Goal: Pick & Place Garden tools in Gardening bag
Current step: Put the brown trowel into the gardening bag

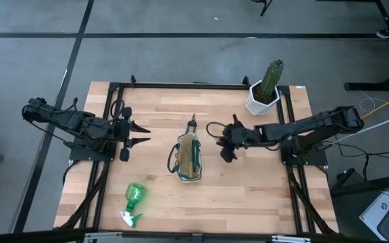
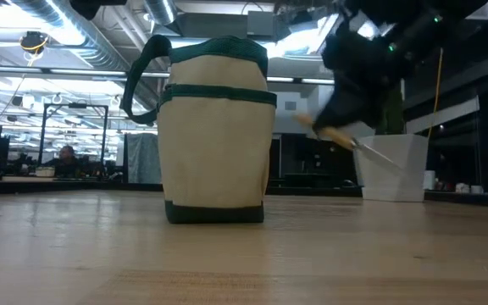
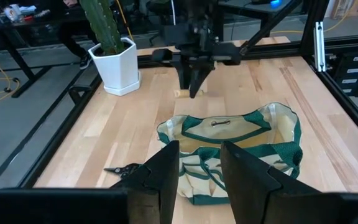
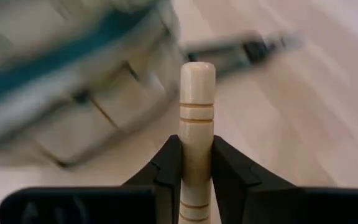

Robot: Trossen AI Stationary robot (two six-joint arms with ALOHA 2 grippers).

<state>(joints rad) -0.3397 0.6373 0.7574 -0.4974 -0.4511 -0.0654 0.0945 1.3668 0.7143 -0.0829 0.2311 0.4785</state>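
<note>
The cream gardening bag with green trim stands at the table's middle; it also shows in the low view and the left wrist view. Dark pruning shears lie on the table beside the bag's far end. The green spray bottle lies near the front left. My right gripper is just right of the bag, shut on a wooden-handled tool; rake or trowel, I cannot tell. My left gripper is open and empty, left of the bag. My right gripper pinches the tool's wooden handle between its two fingers. The handle runs along the fingers, and its rounded free end sticks out past the fingertips toward the bag. The tool is clear of the table, slanting, its thin metal part lower.
A cactus in a white faceted pot stands at the far right, close behind my right arm. A black frame edges the table. Bare wood lies in front of the bag and at the near right.
</note>
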